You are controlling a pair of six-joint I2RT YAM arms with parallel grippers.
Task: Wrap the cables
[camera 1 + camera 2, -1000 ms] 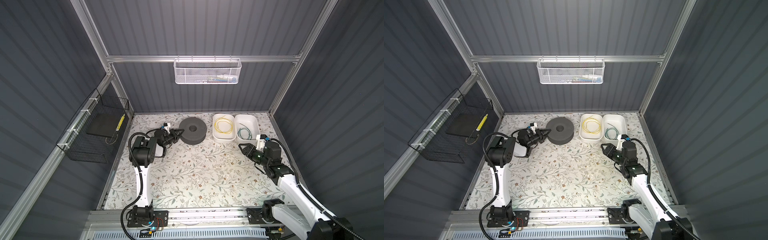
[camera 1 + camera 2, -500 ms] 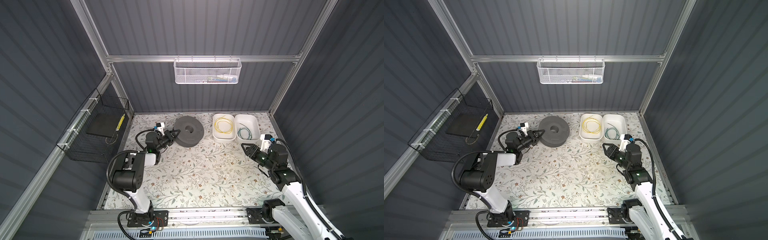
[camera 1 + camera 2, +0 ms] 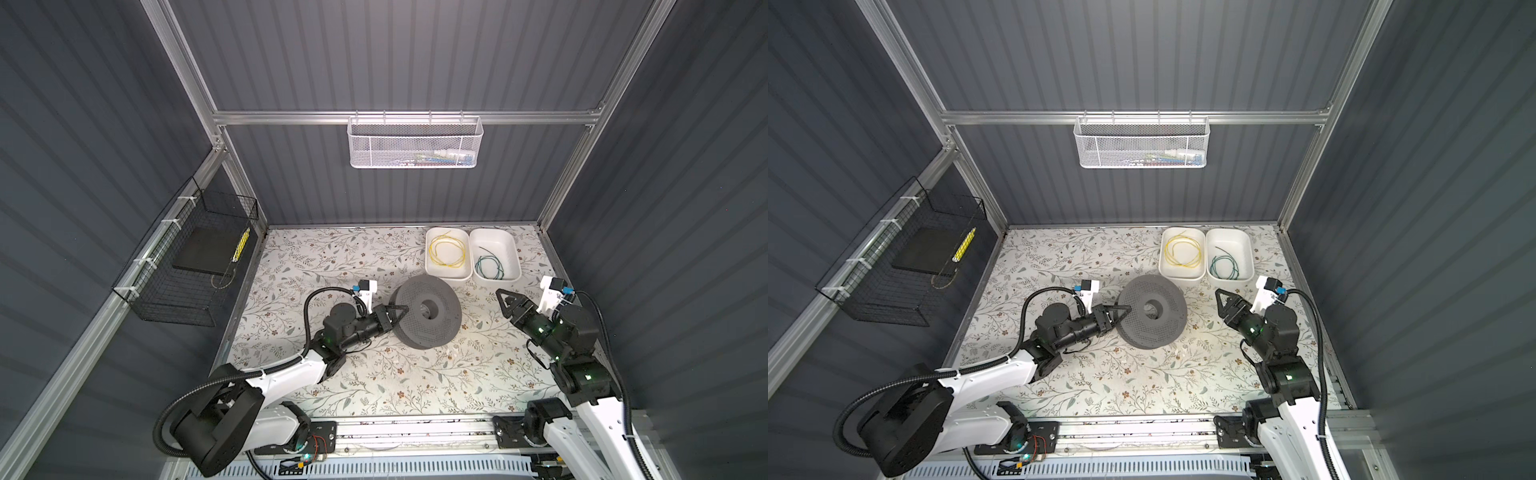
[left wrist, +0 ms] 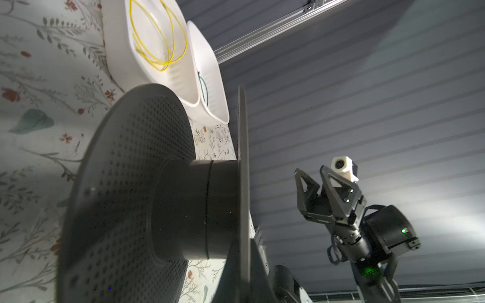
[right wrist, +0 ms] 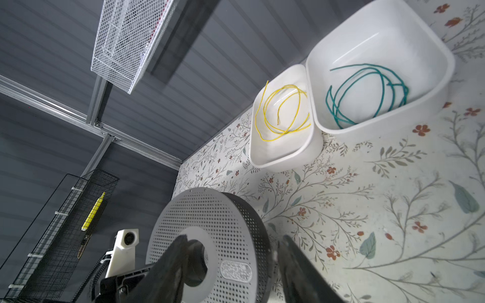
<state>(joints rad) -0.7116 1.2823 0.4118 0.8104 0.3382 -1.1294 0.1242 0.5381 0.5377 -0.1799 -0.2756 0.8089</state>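
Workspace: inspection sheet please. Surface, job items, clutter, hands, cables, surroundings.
Surface: floral-print tabletop, flat.
Job's things: thin yellow wire coiled loose in a white plastic tub; thin green wire in the second white tub; dark grey perforated spool, hub bare.
Clutter: none on the tabletop.
Hands: left hand shut on the spool's upper flange; right hand open, empty.
Cables: black corrugated hose arcs behind left arm.
Surroundings: white mesh basket on back wall, black wire basket on left wall.

Robot test cell; aluminium frame (image 3: 407,117) (grey panels (image 3: 374,62)).
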